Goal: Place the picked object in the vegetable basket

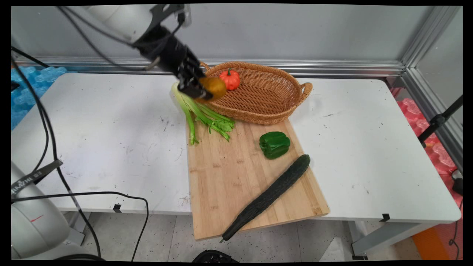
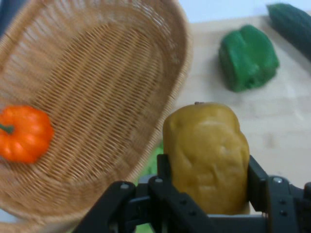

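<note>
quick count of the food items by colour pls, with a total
green: 3 - celery, bell pepper, cucumber
orange: 1 - small pumpkin in the basket
yellow-brown: 1 - potato-like item held in the gripper, at the basket's rim
total: 5

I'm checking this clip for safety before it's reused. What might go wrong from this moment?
The gripper holds a yellow-brown potato-like vegetable in the air beside the wicker basket's rim, over the celery; if it slipped it might land outside. The small orange pumpkin sits close by in the basket and may get knocked. The cutting board overhangs the table's near edge.
</note>
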Controlling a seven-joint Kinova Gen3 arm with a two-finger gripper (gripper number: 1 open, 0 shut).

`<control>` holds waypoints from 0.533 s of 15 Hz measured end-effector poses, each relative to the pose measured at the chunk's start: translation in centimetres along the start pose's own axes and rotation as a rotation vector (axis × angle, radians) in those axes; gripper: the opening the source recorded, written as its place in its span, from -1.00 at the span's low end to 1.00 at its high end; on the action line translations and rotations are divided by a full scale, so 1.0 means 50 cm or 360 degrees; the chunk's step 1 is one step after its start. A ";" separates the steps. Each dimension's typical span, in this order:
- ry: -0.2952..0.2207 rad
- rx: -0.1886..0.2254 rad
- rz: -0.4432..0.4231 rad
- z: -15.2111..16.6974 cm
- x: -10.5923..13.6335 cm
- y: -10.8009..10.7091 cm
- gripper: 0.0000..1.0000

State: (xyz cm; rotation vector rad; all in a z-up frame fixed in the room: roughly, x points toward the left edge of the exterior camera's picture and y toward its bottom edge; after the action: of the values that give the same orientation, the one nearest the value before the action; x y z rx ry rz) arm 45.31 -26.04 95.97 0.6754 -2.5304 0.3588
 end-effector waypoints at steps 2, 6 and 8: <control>0.0025 0.0028 0.0011 -0.001 0.019 -0.028 -1.00; 0.0066 0.0097 0.0026 0.019 0.066 -0.093 -1.00; 0.0078 0.0131 0.0023 0.035 0.087 -0.123 -1.00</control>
State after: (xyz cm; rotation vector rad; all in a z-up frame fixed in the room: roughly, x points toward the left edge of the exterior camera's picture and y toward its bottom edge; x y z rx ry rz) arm 44.57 -33.60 97.50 0.6710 -2.4866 0.4809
